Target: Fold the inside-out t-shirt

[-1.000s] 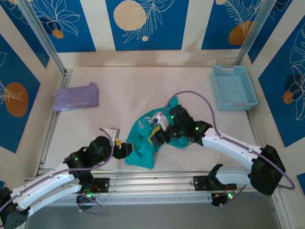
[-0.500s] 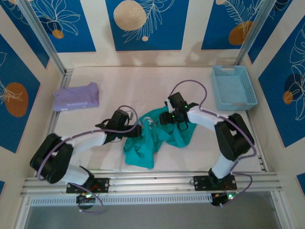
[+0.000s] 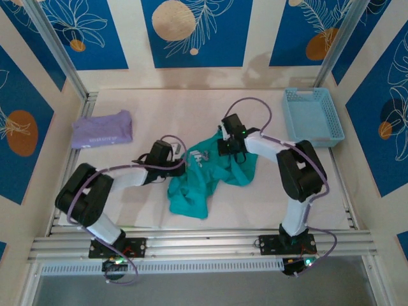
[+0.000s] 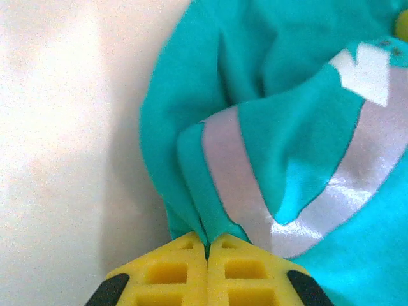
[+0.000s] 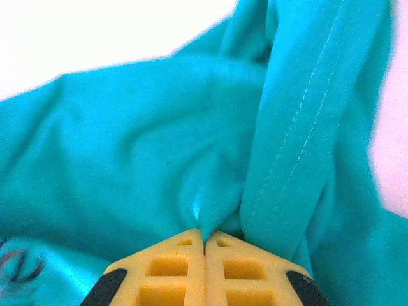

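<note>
The inside-out t-shirt (image 3: 204, 182), teal-green and crumpled, lies in a heap at the middle of the table. My left gripper (image 3: 180, 167) sits at the heap's left edge. In the left wrist view its yellow jaws are shut on a pinch of the t-shirt (image 4: 204, 197) next to a whitish printed band. My right gripper (image 3: 228, 150) sits at the heap's upper right. The right wrist view shows its yellow jaws shut on a fold of the t-shirt (image 5: 210, 204) beside a stitched hem.
A lavender plastic package lies at the back left. A light blue basket (image 3: 312, 117) stands at the back right. The table (image 3: 166, 115) is pale, with a metal rail (image 3: 191, 241) along its near edge.
Both arms reached in to the heap from either side and both grippers closed on cloth. The heap has shifted slightly and its top has been drawn up and out.
</note>
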`<control>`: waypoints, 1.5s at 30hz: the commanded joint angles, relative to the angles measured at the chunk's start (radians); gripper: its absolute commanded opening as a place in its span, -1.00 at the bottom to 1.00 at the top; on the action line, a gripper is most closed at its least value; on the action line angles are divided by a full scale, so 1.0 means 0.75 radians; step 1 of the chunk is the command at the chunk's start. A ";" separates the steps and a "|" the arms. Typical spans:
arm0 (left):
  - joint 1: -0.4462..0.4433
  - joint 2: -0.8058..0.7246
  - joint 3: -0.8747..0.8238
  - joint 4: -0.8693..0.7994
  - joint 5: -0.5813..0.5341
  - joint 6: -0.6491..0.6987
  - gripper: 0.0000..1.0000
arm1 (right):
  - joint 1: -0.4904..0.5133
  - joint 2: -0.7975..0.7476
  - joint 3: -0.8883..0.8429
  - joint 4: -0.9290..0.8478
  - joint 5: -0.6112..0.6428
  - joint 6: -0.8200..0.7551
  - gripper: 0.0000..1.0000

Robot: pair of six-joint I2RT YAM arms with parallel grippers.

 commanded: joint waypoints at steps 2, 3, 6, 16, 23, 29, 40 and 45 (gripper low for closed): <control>0.049 -0.374 0.139 -0.010 -0.067 0.148 -1.00 | -0.073 -0.440 -0.018 0.232 -0.077 -0.108 -1.00; 0.051 -0.448 0.145 -0.014 -0.069 0.171 -1.00 | -0.087 -0.526 -0.054 0.278 -0.112 -0.115 -1.00; 0.045 -0.673 0.090 -0.019 -0.040 0.204 -1.00 | -0.118 -0.796 -0.237 0.391 -0.177 -0.103 -1.00; -0.026 -1.091 -0.343 -0.264 0.074 0.081 0.32 | -0.088 -1.335 -0.902 0.228 -0.079 0.156 0.17; -0.027 -0.859 -0.249 -0.314 -0.142 0.052 0.41 | 0.165 -1.175 -0.891 0.333 -0.047 0.173 0.32; -0.027 -0.463 -0.048 -0.308 -0.229 0.157 0.42 | 0.328 -0.646 -0.626 0.396 0.006 0.197 0.34; -0.053 0.083 0.152 -0.225 -0.069 0.230 0.24 | 0.434 -0.106 -0.357 0.426 0.025 0.273 0.03; -0.050 0.149 0.198 -0.210 -0.034 0.228 -0.49 | 0.403 -0.209 -0.384 0.409 0.053 0.226 -0.68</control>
